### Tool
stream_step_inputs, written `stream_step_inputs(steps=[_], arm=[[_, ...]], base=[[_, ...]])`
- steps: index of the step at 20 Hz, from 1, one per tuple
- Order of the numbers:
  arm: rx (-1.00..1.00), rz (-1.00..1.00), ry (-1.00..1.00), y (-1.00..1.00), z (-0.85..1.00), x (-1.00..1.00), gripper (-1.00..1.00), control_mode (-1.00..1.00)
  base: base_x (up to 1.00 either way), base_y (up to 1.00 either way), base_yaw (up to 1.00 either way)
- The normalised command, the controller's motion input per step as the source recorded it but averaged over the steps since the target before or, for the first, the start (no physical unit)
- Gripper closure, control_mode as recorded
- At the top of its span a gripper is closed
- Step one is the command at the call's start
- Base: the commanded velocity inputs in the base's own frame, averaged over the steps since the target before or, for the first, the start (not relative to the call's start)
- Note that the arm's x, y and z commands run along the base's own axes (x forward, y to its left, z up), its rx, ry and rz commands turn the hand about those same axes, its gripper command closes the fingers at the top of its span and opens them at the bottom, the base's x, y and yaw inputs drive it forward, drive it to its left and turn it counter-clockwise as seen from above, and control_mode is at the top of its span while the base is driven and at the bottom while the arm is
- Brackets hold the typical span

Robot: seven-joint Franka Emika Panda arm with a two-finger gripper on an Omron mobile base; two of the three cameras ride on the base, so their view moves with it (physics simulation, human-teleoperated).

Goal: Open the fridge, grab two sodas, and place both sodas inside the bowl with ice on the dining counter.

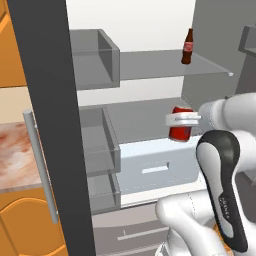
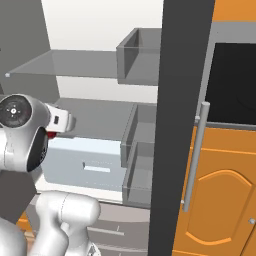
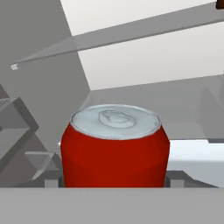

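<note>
The fridge stands open, its grey shelves showing. A red soda can is held in the air just in front of the middle shelf. My gripper reaches in from the right and is shut on the can, one finger on each side. In the hand view the can sits close up between the fingertips, silver top showing. A sliver of the red can peeks out below the gripper in the right base view. The dark-brown soda bottle stands upright on the glass shelf above. The bowl and the dining counter are out of view.
A white drawer sits just under the middle shelf. Grey door bins hang on the open left door, whose dark edge and bar handle stand close. Orange cabinets and a marbled wall counter flank the fridge.
</note>
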Motion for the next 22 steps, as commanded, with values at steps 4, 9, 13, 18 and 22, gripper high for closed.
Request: stream_step_inputs(steps=[4, 9, 13, 18, 22], arm=[[0.00, 0.00, 0.00, -0.21, 0.27, -1.00, 1.00, -1.00], [-0.01, -0.02, 0.00, 0.02, 0.07, -0.54, 1.00, -1.00], [0.00, 0.00, 0.00, 0.01, 0.00, 0.00, 1.00, 1.00], [0.00, 0.00, 0.00, 0.00, 0.00, 0.00, 1.00, 1.00], [0.00, 0.00, 0.00, 0.00, 0.00, 0.00, 1.00, 1.00]], base=[[0.00, 0.00, 0.00], [0.00, 0.00, 0.00], [-0.22, 0.05, -0.04], [-0.86, 0.13, -0.41], [-0.74, 0.12, -0.54]])
